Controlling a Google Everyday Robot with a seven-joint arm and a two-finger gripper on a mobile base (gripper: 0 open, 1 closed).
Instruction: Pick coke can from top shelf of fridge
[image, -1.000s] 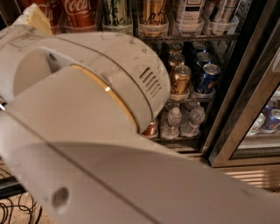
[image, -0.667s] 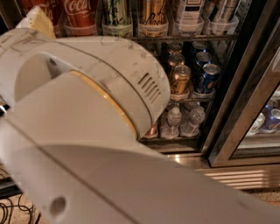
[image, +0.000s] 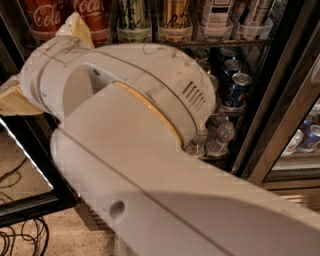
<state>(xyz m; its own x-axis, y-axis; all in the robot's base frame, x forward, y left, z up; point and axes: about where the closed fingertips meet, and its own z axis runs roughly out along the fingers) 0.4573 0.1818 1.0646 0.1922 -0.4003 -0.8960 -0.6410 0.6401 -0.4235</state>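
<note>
Two red coke cans (image: 37, 17) (image: 92, 15) stand at the left of the fridge's top shelf (image: 225, 44), cut off by the top edge of the view. My big white arm fills most of the view. My gripper (image: 45, 62) is at the upper left, just in front of and below the coke cans. Its two tan fingers show apart on either side of the wrist, one (image: 75, 27) up against the cans and one (image: 15, 97) at the left edge. It holds nothing. The arm hides the space between the fingers.
A green can (image: 134, 20), a gold can (image: 175, 20) and white cans (image: 217, 17) share the top shelf. Blue Pepsi cans (image: 239, 87) and water bottles (image: 220, 137) sit lower. The black fridge frame (image: 272, 115) stands at the right. Cables (image: 20, 235) lie on the floor.
My arm and gripper have shifted to the right. The upper finger now lies between the two coke cans, and the lower finger has come into view at the left edge.
</note>
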